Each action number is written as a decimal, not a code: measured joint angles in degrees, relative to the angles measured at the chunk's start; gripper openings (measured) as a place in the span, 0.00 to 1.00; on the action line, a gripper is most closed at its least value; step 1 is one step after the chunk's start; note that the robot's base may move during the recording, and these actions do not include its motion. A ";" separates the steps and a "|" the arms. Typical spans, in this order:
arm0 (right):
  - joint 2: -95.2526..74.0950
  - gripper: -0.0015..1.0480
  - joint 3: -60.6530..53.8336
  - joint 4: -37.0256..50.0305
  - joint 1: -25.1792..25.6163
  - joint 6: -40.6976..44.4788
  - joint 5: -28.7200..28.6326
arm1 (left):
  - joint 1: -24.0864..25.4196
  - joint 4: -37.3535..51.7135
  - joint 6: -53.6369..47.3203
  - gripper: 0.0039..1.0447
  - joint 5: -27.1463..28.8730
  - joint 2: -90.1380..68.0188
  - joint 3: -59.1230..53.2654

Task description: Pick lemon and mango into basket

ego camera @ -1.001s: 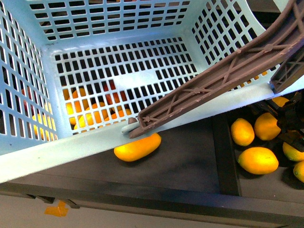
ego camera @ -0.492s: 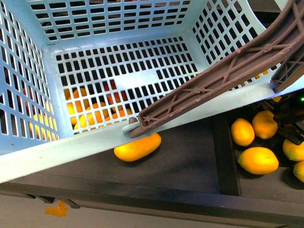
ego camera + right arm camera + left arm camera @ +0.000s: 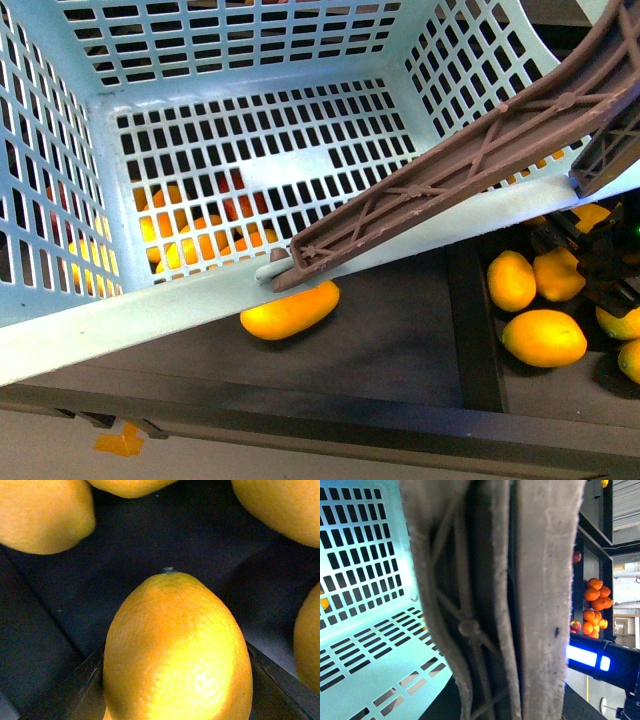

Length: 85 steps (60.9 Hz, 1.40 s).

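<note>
Over the last second the right claw had edged leftward onto the fruit in the right-hand compartment, and the lemon it met sat a little lower in the front view than before. The basket and the mango had not shifted.

At the left, the teal basket filled most of the front view. It was tilted, with nothing in it, and yellow, orange and red fruit showed through the slots in its floor. Just below its near rim the mango lay on the dark shelf, outside the basket, with its upper edge tucked under the rim. The brown handle slanted from that rim up toward the far right. In the left wrist view the same handle stood so close to the lens that it blocked the middle of the view. The left claw showed at the bottom, gripping the handle from both sides.

Right of a dark divider, several more yellow fruits lay loose near one another. Among them the right claw was clamped on the lemon. The right wrist view showed this lemon stem end up, with dark fingers pressed against both of its flanks. It was down among its neighbours and well outside the basket.
</note>
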State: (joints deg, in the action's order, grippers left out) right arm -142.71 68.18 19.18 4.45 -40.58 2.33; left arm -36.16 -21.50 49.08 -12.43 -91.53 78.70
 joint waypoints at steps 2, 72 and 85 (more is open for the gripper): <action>1.38 0.61 -1.57 1.20 0.26 0.52 -0.52 | 0.00 0.00 0.00 0.16 0.02 0.00 0.00; 57.13 0.61 -21.22 8.46 -25.24 7.26 0.85 | 0.00 0.00 0.00 0.16 0.02 0.00 0.00; 56.98 0.89 -21.79 7.69 -26.21 8.66 3.80 | 0.07 0.00 0.02 0.16 0.37 0.00 0.00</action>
State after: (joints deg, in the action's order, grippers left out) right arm -85.73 46.39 26.87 -21.76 -31.92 6.13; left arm -36.10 -21.50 49.10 -12.05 -91.53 78.70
